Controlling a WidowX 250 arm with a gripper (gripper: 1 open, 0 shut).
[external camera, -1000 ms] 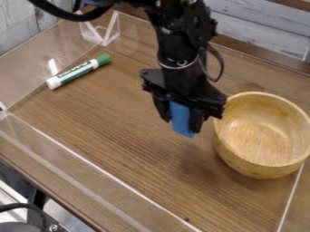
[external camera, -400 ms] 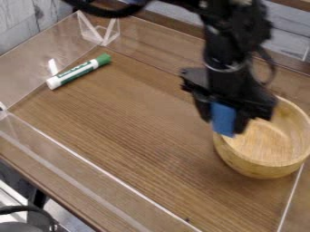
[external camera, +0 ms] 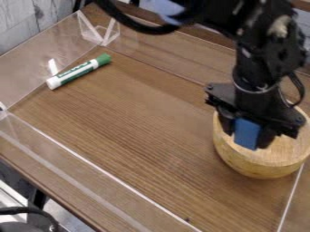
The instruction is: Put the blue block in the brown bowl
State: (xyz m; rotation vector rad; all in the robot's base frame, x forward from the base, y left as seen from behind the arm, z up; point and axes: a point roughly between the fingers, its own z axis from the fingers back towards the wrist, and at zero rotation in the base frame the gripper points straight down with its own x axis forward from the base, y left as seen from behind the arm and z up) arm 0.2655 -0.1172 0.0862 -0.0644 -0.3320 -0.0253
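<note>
My gripper (external camera: 251, 134) hangs over the brown bowl (external camera: 267, 159) at the right of the table, pointing steeply down. It is shut on the blue block (external camera: 248, 131), which stands upright between the black fingers above the bowl's left half. The block's lower end sits at about rim height, and I cannot tell whether it touches the bowl's inside. The black arm (external camera: 260, 45) reaches in from the top of the view and hides the bowl's far rim.
A white marker with a green cap (external camera: 78, 71) lies at the back left on the wooden tabletop (external camera: 121, 127). Clear plastic walls (external camera: 36, 145) edge the table on the left and front.
The gripper carried the blue block to the right, from over the bare tabletop left of the bowl to above the bowl. It stayed shut on the block.
</note>
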